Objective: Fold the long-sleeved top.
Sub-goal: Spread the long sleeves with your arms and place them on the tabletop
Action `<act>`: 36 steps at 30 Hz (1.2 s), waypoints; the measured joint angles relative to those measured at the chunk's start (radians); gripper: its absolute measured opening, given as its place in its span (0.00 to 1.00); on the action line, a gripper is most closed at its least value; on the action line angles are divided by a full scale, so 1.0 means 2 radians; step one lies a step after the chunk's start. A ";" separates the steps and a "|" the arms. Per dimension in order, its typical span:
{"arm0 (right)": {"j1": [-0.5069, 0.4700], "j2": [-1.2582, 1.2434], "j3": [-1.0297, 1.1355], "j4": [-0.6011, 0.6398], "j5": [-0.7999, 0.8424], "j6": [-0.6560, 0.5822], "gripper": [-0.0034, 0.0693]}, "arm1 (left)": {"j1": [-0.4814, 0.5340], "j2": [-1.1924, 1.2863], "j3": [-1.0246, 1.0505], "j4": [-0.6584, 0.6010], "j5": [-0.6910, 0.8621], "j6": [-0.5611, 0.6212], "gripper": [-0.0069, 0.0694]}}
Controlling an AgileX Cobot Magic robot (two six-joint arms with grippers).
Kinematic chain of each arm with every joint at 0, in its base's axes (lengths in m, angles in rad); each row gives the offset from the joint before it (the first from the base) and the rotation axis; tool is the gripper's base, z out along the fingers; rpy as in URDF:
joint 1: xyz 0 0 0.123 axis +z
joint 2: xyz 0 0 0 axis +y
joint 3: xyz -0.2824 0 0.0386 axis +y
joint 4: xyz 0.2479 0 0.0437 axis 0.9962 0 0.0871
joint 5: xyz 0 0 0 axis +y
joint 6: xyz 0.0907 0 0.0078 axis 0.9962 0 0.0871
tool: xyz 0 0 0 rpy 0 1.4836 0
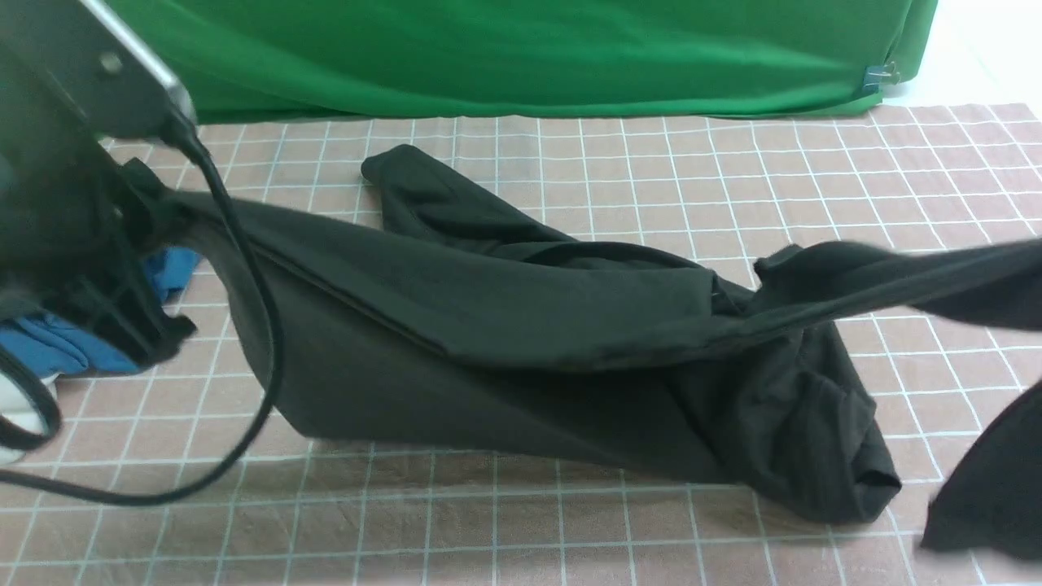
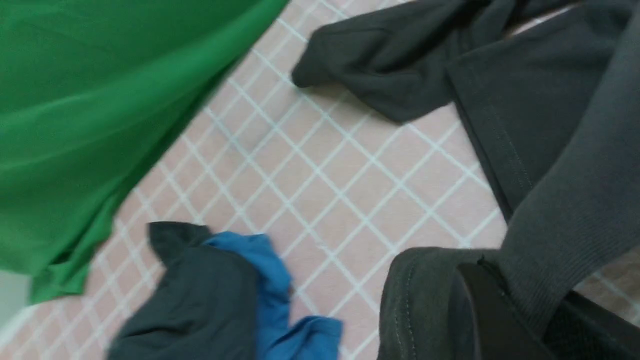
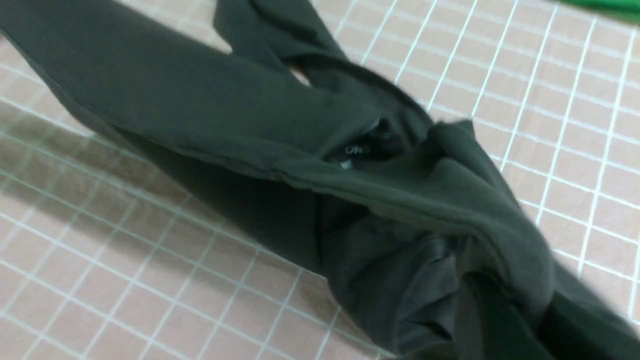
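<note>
The long-sleeved top [image 1: 505, 325] is black and hangs stretched across the checked cloth, raised at both ends, with its lower bulk and one sleeve [image 1: 423, 187] resting on the cloth. In the left wrist view my left gripper [image 2: 505, 295] is shut on a ribbed band of the top [image 2: 565, 210]. In the right wrist view my right gripper [image 3: 500, 310] is buried in bunched fabric of the top [image 3: 280, 120] and shut on it. The front view does not show the right gripper; the fabric runs off that view's right edge.
A blue garment [image 1: 57, 346] and a dark grey-green garment [image 2: 200, 295] lie at the left, under my left arm [image 1: 65, 163]. A black cable [image 1: 260, 325] loops down in front of the top. A green backdrop [image 1: 521, 57] closes off the far side of the pink checked cloth [image 1: 521, 521].
</note>
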 joint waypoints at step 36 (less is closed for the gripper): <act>-0.019 0.223 0.081 0.150 -0.231 -0.173 0.12 | 0.022 0.170 -0.071 -0.039 -0.040 -0.024 0.13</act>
